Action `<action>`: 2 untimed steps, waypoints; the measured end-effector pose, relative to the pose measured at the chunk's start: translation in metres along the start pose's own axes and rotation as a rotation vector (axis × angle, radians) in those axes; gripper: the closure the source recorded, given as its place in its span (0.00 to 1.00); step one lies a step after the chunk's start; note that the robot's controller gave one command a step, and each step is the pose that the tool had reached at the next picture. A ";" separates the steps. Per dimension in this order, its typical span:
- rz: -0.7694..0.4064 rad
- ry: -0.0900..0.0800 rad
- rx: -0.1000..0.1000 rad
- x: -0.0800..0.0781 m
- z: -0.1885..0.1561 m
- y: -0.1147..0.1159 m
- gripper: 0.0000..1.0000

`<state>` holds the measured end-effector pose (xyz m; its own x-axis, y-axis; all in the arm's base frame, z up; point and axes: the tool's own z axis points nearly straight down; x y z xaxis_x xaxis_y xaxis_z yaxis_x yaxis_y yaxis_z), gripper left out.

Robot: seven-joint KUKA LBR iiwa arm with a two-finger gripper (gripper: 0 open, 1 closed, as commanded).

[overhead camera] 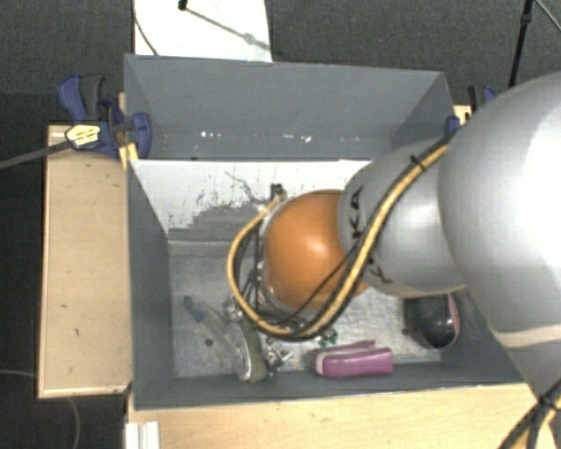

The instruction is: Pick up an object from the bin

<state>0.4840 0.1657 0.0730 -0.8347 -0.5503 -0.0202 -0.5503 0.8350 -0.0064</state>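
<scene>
My gripper reaches down to the bin floor near the front wall, left of the middle, under the arm's orange cover. Just to its right a purple and pink oblong thing lies flat along the front wall. A small green piece peeks out right above that thing's left end. To the gripper's left a small grey-blue stick-like thing lies on the floor. The cover and cables hide whatever lies directly beneath the wrist.
A dark rounded thing with a pink edge lies at the bin's right side, partly under the arm. The arm and its yellow and black cables cover the middle and right of the bin. Bare floor shows at the left.
</scene>
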 end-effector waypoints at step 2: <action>-0.293 0.013 -0.005 -0.017 -0.053 -0.031 0.00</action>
<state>0.5141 0.1491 0.1270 -0.6407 -0.7678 -0.0050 -0.7678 0.6407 -0.0050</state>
